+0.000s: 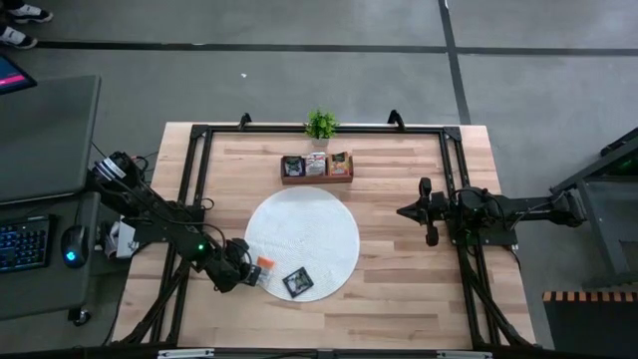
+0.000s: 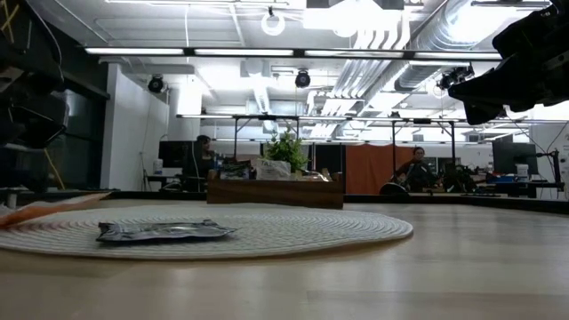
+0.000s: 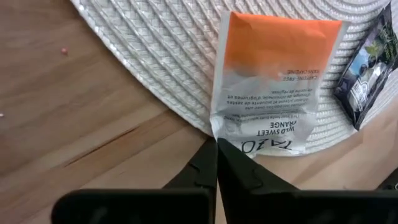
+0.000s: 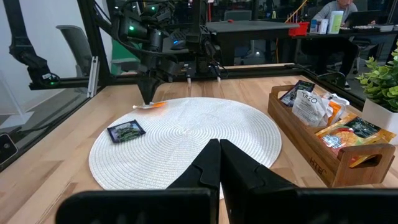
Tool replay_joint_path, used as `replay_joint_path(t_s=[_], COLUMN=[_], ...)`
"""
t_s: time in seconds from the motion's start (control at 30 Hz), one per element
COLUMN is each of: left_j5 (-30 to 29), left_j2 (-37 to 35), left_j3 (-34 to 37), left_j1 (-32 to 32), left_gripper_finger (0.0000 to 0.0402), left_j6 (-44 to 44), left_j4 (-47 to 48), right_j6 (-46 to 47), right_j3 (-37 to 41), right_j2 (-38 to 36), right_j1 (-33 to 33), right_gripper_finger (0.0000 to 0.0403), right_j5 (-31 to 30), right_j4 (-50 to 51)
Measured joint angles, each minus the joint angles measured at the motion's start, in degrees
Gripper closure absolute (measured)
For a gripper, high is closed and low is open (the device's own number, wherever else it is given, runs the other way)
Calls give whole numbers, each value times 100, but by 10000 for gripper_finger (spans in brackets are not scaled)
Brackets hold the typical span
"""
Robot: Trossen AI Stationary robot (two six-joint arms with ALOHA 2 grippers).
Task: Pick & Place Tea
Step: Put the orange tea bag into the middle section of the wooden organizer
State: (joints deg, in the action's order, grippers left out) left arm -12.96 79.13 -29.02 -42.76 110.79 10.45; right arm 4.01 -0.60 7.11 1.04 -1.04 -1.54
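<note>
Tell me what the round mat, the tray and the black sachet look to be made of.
Round mat: white woven fibre or plastic cord, matte, in concentric ribs. Tray: brown wood, smooth, grain visible. Black sachet: likely foil or plastic film, crinkled with a dull sheen.

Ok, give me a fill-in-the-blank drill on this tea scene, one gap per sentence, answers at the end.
1. The left gripper is shut on the corner of the ____-and-white tea sachet.
2. The small black tea sachet lies flat on the round white woven ____.
3. The brown wooden tray stands beside a small green potted ____.
4. The right gripper hangs shut over bare table, holding ____.

Missing words: orange; mat; plant; nothing
</note>
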Motion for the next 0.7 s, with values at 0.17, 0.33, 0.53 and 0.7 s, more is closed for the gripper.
replay_joint_path(t_s=[0.17,0.33,0.53,0.7], left_j5=[-1,-96,-252,-351], left_j2=[-67,-288,-555,-767], left_j3=[11,5,-110,-304], left_j1=[0,2,0,8], left_gripper_finger=[401,401,401,401], left_j6=[-110,-260,-561,-965], left_j4=[-149,-339,-183,266], right_j6=[1,0,2,0], right_j3=[0,0,0,0], right_j2=[0,-1,0,0], right_j1=[2,1,2,1], right_gripper_finger=[402,402,402,402], right_j5=[-1,0,0,0], right_j4=[2,1,2,2])
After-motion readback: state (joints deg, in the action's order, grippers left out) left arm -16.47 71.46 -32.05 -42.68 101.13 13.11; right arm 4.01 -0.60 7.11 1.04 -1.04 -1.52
